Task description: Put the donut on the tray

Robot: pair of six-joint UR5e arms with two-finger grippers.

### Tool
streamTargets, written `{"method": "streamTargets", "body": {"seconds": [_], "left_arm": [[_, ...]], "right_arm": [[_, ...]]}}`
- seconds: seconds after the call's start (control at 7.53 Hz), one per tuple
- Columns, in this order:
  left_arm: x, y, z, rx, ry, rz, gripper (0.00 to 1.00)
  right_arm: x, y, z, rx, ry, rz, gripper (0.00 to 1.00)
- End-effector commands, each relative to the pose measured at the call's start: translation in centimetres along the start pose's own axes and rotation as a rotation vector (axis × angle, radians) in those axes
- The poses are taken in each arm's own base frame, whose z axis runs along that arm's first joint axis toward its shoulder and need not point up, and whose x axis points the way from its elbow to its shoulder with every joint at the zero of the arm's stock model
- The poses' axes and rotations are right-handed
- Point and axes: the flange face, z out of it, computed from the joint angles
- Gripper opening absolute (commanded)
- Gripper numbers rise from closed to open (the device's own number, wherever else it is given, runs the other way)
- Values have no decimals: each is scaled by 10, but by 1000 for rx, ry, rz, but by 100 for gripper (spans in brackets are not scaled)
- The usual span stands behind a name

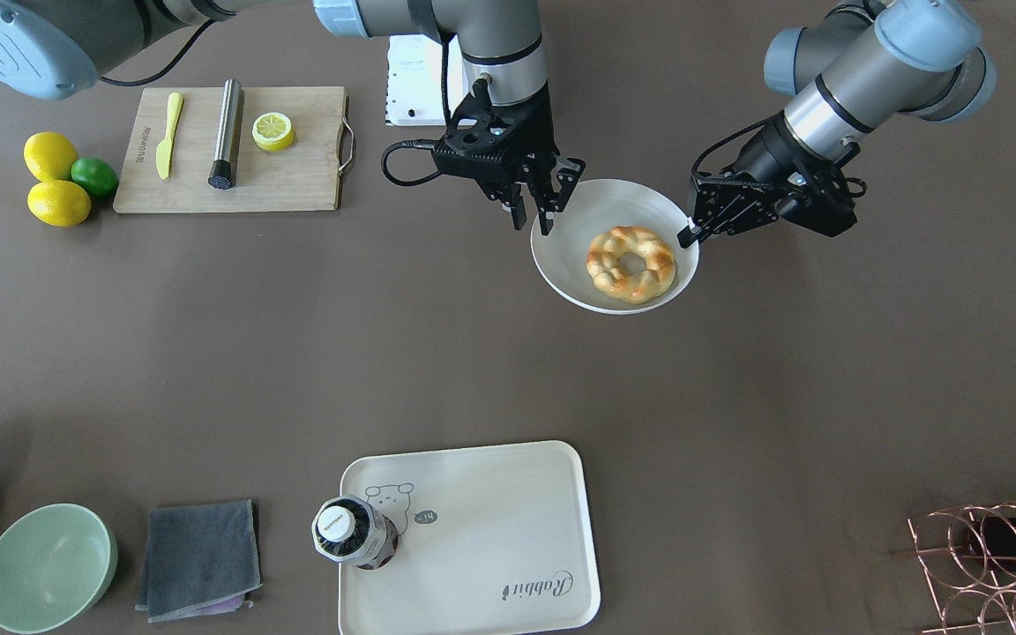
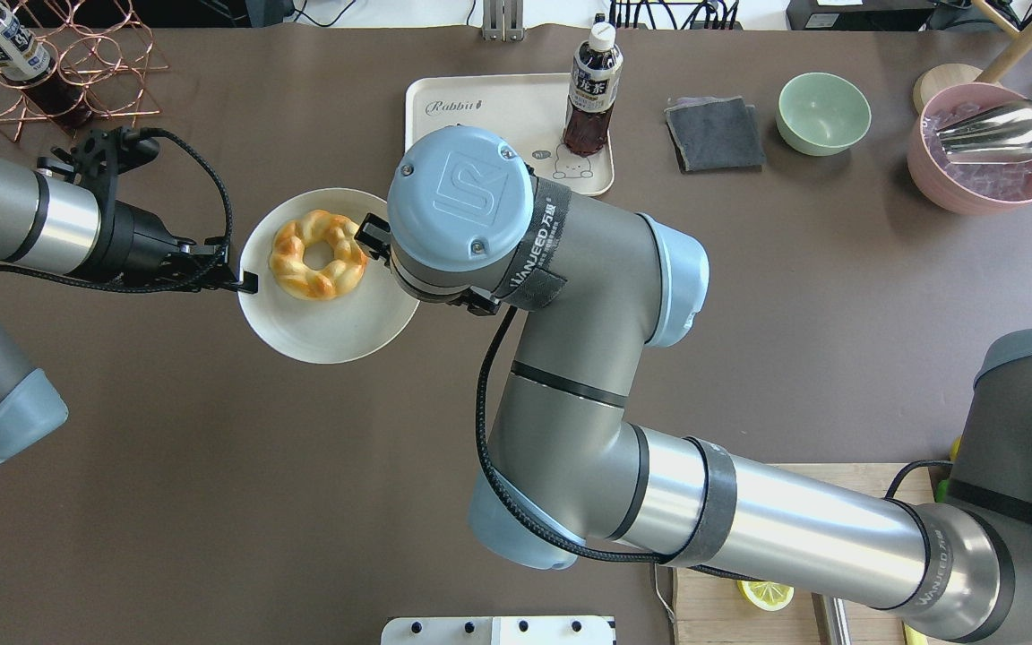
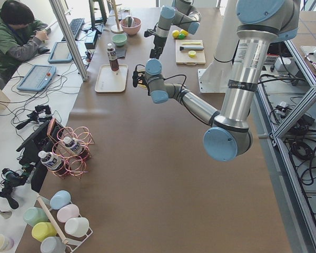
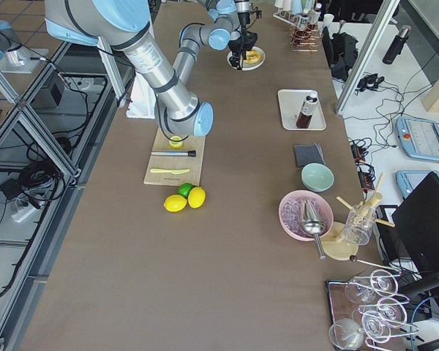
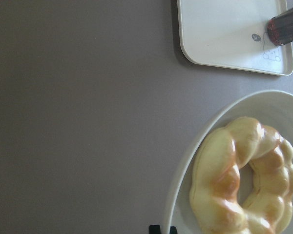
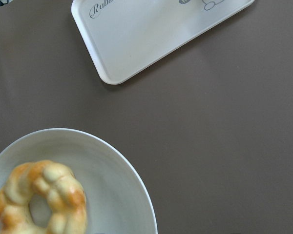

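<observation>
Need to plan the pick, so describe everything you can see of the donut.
The donut is a glossy braided ring, golden-yellow with orange-brown glazed patches and a small centre hole. It looks whole and lies flat in the white plate, slightly off-centre toward the tray. Only the plate touches it: the left gripper is at the plate's rim, and the right gripper hangs over the opposite rim, jaws open.

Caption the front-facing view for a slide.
Left gripper pinches the plate holding the donut; right gripper hovers open; tray waits.
</observation>
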Motion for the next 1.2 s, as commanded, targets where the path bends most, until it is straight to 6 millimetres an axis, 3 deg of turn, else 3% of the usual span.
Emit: {"method": "streamTargets", "body": {"seconds": [0.0, 0.27, 0.4, 0.53, 0.8, 0.93, 1.06], "left_arm": [[24, -35, 35, 3, -14, -132, 0], [62, -76, 71, 35, -61, -365, 0], [77, -98, 86, 97, -69, -464, 0], [95, -107, 113, 178, -80, -555, 0], [138, -145, 145, 318, -72, -702, 0], [151, -165, 163, 382, -86, -753, 0], [156, -172, 178, 418, -106, -759, 0]], "right_arm": [[42, -31, -21, -17, 15, -99, 100], [84, -119, -24, -45, 73, -190, 100], [117, -157, -18, -46, 112, -280, 100], [145, -188, -16, -52, 141, -329, 100], [184, -227, -15, -52, 187, -409, 100], [208, -249, -17, -62, 207, -454, 100], [236, -268, -18, -68, 233, -467, 100]]}}
